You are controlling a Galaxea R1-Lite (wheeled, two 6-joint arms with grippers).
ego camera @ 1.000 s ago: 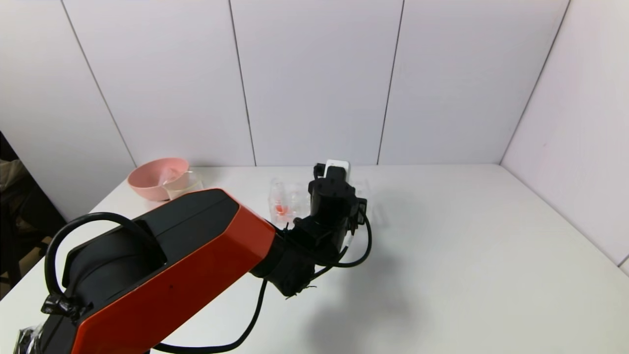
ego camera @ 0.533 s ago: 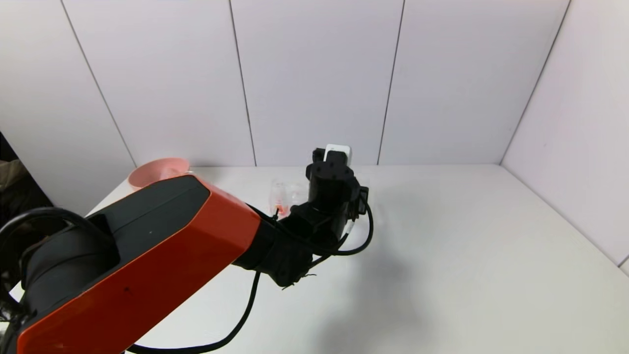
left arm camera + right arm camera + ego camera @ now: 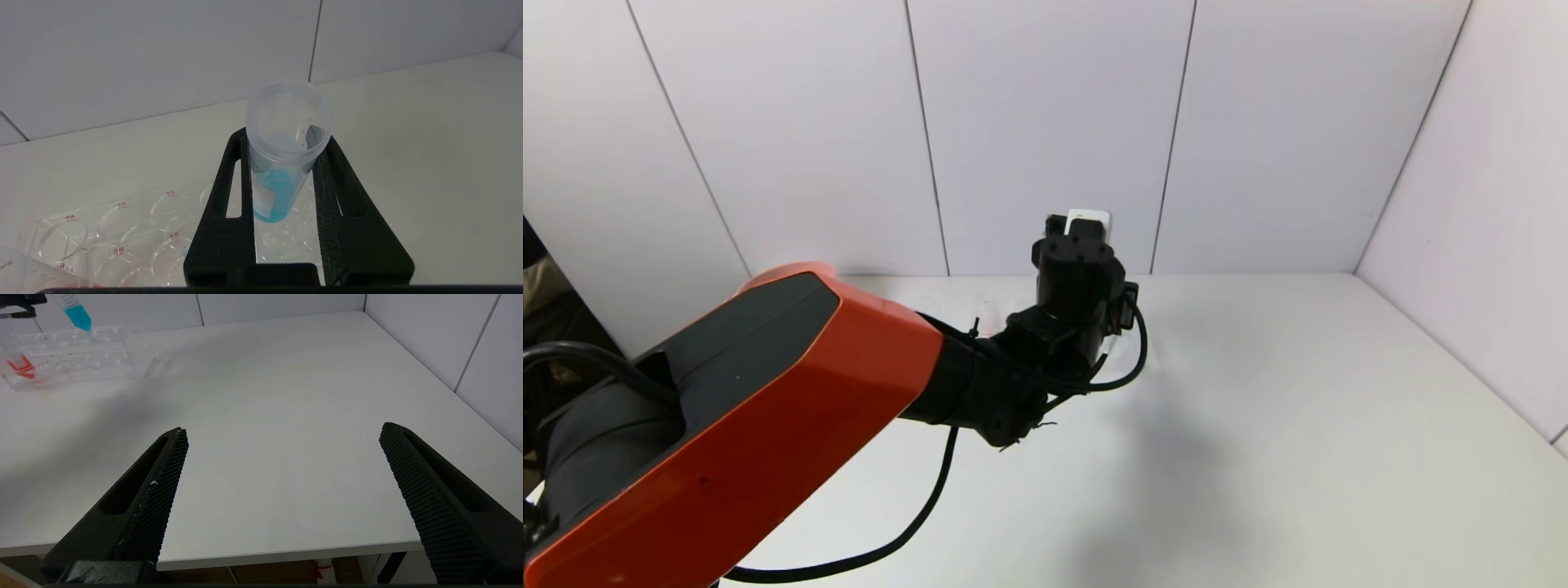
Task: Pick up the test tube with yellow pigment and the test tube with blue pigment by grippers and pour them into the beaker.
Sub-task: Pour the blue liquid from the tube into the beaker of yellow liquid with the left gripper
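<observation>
White counter [image 3: 1298,408] fills the frame. Left gripper [image 3: 282,179] at centre of its wrist view, fingers clamped on the test tube with blue pigment [image 3: 282,163], held above the clear tube rack [image 3: 122,228]. Right gripper [image 3: 282,465] low at the counter's near edge, fingers spread wide, holding nothing.

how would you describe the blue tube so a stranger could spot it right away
Look at the white table, toward its far side where the clear plastic rack sits. Just above that rack, the left gripper holds a slim clear tube, lifted clear of the holes. It is the only one with bright blue in its tip; the tube in the rack shows red.
</observation>
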